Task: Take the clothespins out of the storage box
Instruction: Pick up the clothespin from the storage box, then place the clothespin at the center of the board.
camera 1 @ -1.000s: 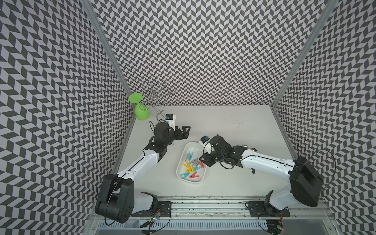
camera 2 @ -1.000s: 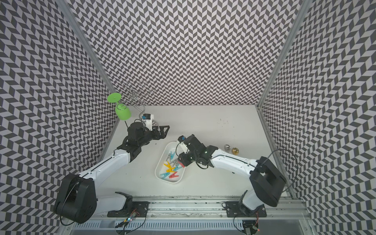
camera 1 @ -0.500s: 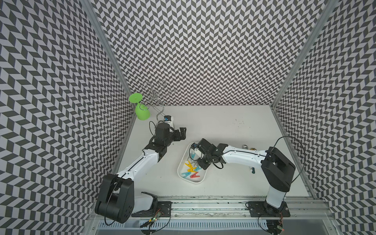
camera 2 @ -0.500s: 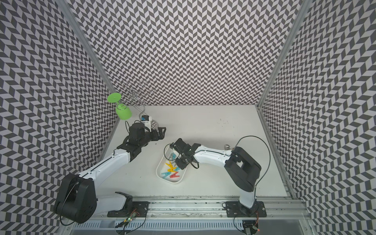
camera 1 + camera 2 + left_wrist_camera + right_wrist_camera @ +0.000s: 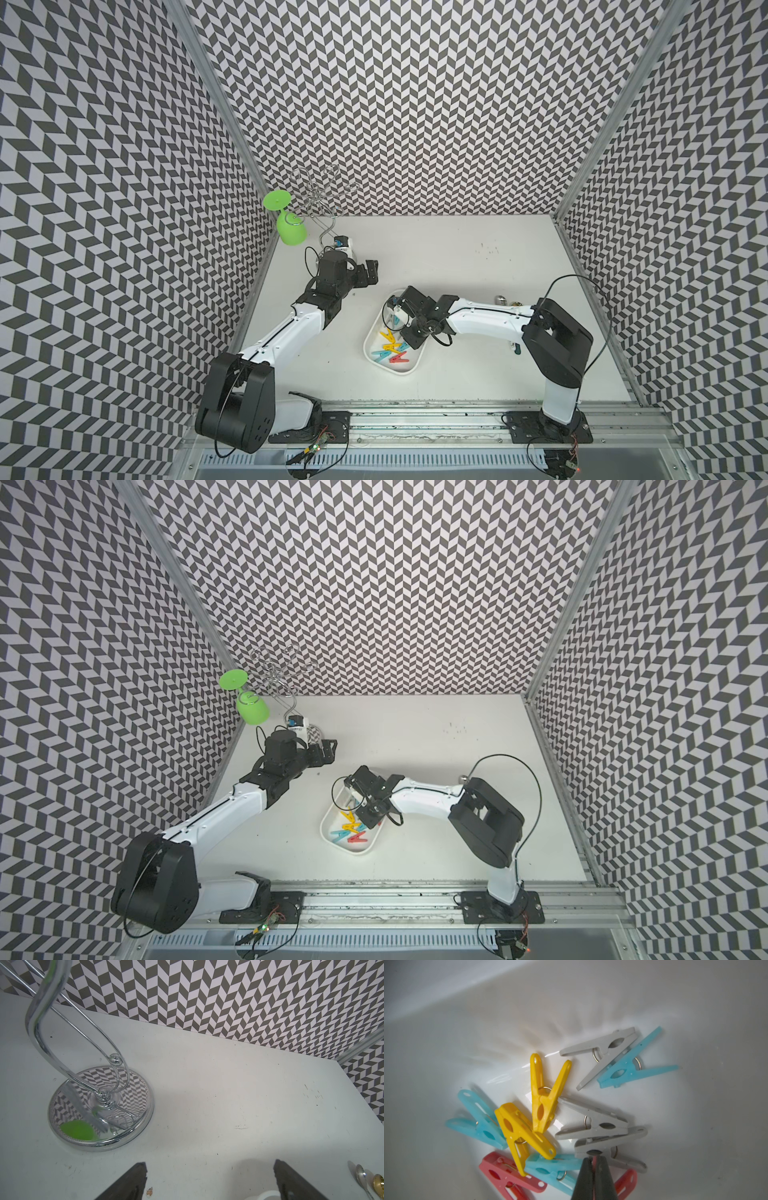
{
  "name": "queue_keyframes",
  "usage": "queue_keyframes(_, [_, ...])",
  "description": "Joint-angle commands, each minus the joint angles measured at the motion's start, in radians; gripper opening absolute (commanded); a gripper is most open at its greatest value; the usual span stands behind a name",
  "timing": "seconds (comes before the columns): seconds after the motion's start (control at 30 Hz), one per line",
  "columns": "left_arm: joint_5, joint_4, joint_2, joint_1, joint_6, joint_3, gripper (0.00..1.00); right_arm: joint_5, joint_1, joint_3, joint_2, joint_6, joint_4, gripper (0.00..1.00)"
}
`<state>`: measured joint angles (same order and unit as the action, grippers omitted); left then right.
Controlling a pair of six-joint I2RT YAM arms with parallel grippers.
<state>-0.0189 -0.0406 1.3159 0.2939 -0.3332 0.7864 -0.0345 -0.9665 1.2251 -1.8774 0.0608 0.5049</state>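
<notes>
The white storage box point(image 5: 398, 372) point(image 5: 352, 852) lies in the middle of the table in both top views. Several clothespins point(image 5: 390, 347) point(image 5: 347, 831) in yellow, teal, red and grey lie in it. My right gripper point(image 5: 410, 338) point(image 5: 368, 821) reaches down into the box. In the right wrist view it point(image 5: 594, 1158) is shut, with a thin strip of a red clothespin point(image 5: 626, 1182) pinched between its fingers, the tips against a grey clothespin point(image 5: 610, 1147). My left gripper point(image 5: 372, 272) point(image 5: 209, 1164) hangs open and empty over bare table behind the box.
A chrome stand point(image 5: 318, 199) with a green glass point(image 5: 291, 226) stands at the back left, its round base point(image 5: 99, 1109) close to my left gripper. Two spoons point(image 5: 362, 1176) lie right of the box. A small teal piece point(image 5: 516, 350) lies by the right arm's base.
My right gripper has dropped among the clothespins and closed. The left arm has barely moved and stays open.
</notes>
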Motion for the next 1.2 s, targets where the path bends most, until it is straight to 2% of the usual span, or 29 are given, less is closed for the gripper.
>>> queue_keyframes(0.0, [0.014,0.009,0.003,0.0,0.01,0.027,1.0,0.015,-0.005,0.019,0.053,0.003,-0.043,0.0])
queue_keyframes(0.2, [0.004,0.004,-0.003,0.0,0.004,0.024,1.0,0.022,0.011,0.02,0.157,0.028,-0.075,0.0])
queue_keyframes(0.33, [-0.013,-0.001,-0.009,0.001,0.002,0.022,1.0,0.068,0.076,-0.001,0.232,0.097,-0.096,0.0])
queue_keyframes(0.4, [-0.024,-0.008,-0.011,0.001,0.002,0.019,0.99,0.1,0.136,-0.033,0.276,0.153,-0.108,0.0])
queue_keyframes(0.57, [-0.028,-0.013,-0.009,0.001,0.002,0.016,1.0,0.092,0.324,-0.117,0.329,0.289,-0.115,0.0])
queue_keyframes(0.8, [-0.029,-0.015,-0.001,0.001,0.003,0.016,1.0,0.051,0.456,-0.202,0.28,0.374,-0.118,0.0])
queue_keyframes(1.17, [-0.032,-0.016,-0.002,0.0,0.002,0.014,1.0,0.064,0.486,-0.258,0.233,0.372,-0.145,0.05])
